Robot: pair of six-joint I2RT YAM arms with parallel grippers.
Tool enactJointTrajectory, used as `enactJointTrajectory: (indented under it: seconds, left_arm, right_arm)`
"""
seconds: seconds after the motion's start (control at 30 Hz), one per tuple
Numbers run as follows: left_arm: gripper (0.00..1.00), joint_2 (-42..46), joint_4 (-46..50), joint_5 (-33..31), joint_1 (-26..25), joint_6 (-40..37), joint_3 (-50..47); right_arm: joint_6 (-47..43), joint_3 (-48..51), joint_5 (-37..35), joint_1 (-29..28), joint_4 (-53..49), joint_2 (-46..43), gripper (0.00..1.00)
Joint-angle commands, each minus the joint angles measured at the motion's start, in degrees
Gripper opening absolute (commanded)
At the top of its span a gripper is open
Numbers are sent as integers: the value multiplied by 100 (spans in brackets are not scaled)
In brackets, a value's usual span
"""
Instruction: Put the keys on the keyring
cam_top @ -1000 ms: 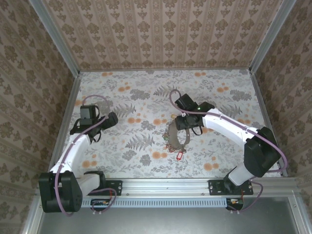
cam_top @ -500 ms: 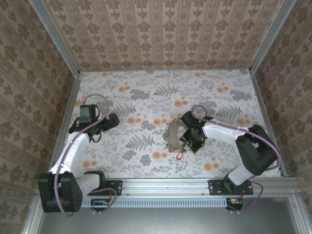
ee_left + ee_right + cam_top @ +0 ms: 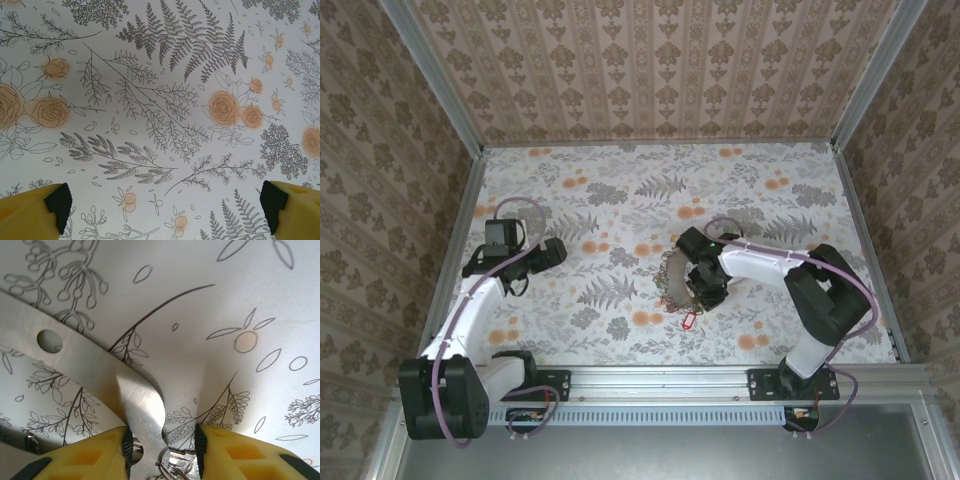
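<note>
Top external: right gripper (image 3: 705,288) sits right on the keyring (image 3: 666,278), red key (image 3: 688,320) just beside the keyring. Left wrist: left gripper (image 3: 165,202) gaping wide, holding nothing. Right wrist: right gripper's jaws are partly open, straddling the keyring's band, with a gap at one pad.

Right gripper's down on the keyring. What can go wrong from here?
1. The keyring sits off-centre between the right gripper's pads, against one only: closing may twist or flick it.
2. The red key lies beside the ring: a dragged ring could scatter it.
3. The left gripper hangs open, far away: no backup.
</note>
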State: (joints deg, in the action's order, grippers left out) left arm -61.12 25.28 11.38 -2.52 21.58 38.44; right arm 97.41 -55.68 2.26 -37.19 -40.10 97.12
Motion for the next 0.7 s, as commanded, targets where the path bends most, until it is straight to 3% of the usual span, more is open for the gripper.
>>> enactJointTrajectory:
  seconds: [0.0, 0.1, 0.23, 0.67]
  left_arm:
    - [100, 101, -150, 44, 38, -51, -118]
    - [100, 100, -172, 33, 39, -32, -126]
    - [100, 113, -118, 52, 42, -52, -103]
    - [100, 62, -487, 260, 38, 310, -309]
  right_arm:
    - [-90, -219, -98, -43, -462, 289, 35]
    - [-162, -261, -96, -37, -408, 345, 26]
    - [-628, -588, -672, -25, -780, 207, 21]
    - [-2549, -1460, -2591, -74, -1533, -299, 12]
